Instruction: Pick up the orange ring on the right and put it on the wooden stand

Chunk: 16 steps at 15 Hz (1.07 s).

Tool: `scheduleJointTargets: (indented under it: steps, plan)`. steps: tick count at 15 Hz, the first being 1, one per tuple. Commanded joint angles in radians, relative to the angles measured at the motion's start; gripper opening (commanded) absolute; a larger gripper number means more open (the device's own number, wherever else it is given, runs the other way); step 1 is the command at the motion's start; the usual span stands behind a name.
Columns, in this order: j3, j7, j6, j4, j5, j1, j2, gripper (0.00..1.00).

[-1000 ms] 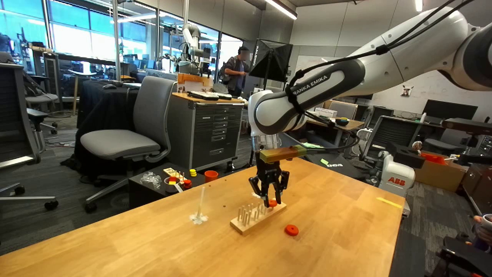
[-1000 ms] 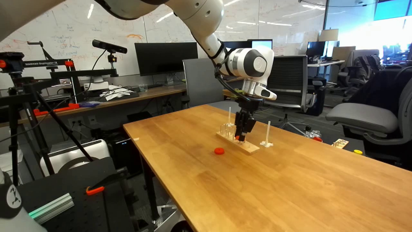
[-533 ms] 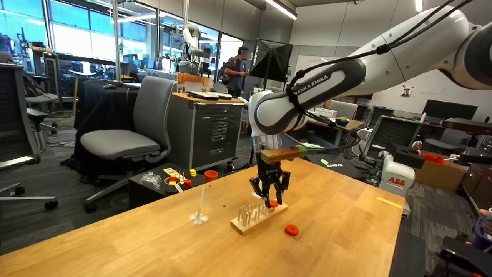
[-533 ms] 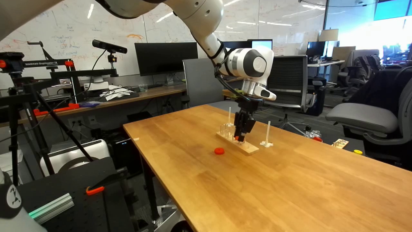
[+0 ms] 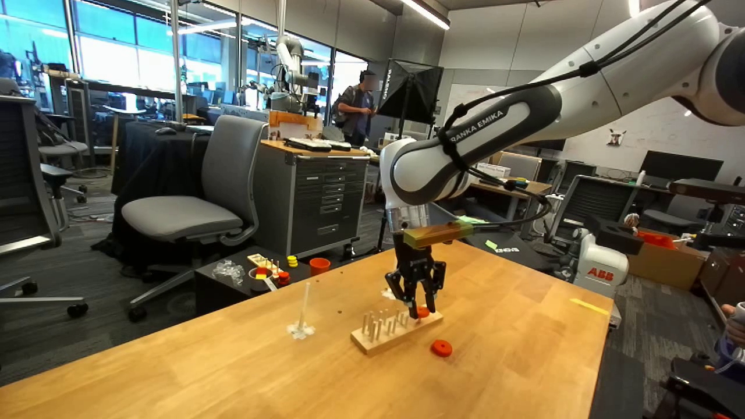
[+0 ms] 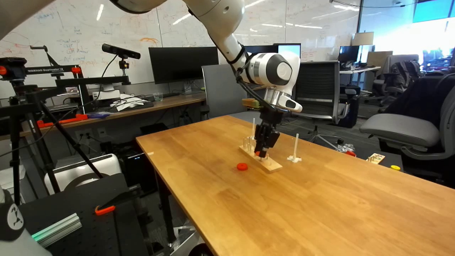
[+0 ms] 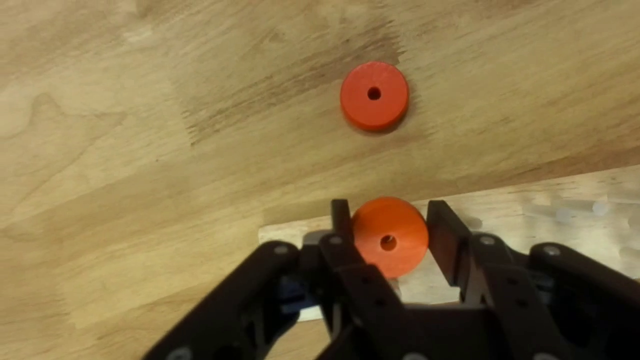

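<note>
Shifted slightly toward the loose ring (image 5: 442, 348) on the counter (image 5: 518, 337): your tool (image 5: 422, 311), gripping an orange ring (image 7: 390, 224), and the wooden stand (image 5: 401, 331) beneath.

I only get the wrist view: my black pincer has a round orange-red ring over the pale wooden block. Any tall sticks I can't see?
Observer: Two thin pale upright pegs stand on the brown wooden table, apart from the pale wooden block.
Operator: Any pieces another colour than my orange-red ring?
Observer: Stacked yellow round pieces, on a black side table.
Operator: Anyone around?
Observer: A person in a dark jacket, in the background.
</note>
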<state>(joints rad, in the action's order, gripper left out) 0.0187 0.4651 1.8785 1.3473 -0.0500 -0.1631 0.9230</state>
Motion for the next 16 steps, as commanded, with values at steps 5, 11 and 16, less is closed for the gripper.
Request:
scheduleJointTargets:
  steps: [5, 11, 16]
  plan:
    - [-0.006, -0.042, 0.020, 0.111, -0.006, 0.000, -0.094, 0.17]
    - [-0.003, -0.032, 0.024, 0.097, -0.008, -0.001, -0.084, 0.17]
    - [-0.001, -0.023, 0.023, 0.075, -0.007, -0.003, -0.065, 0.17]
